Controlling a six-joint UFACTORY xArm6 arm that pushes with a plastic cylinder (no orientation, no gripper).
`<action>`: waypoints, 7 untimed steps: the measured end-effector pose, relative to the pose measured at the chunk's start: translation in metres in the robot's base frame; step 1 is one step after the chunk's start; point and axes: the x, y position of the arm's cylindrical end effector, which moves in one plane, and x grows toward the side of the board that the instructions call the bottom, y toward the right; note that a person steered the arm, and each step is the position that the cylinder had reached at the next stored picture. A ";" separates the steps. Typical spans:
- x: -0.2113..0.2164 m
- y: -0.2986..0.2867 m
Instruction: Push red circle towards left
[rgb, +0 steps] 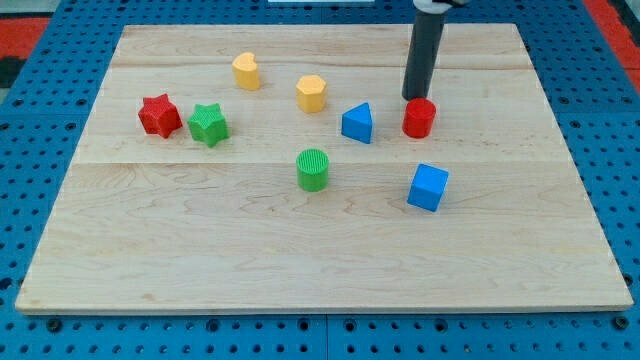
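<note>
Eight small coloured blocks sit scattered on a pale wooden tabletop of joined planks, which rests on a blue perforated base showing past every edge, with a patch of red at the upper corners of the view. The red circle stands right of centre toward the tabletop's far edge, and my tip touches or nearly touches its far side, the dark rod rising straight out of frame. No claw shows on this arm, so whether one is apart or together cannot be told. A blue triangular block lies just left of the red circle; a blue cube sits nearer the front edge. A green cylinder stands near the centre. Two yellow blocks sit toward the far edge, while a red star and green star sit side by side near the left edge.
</note>
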 end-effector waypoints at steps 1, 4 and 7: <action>0.030 0.001; 0.047 0.059; 0.086 0.007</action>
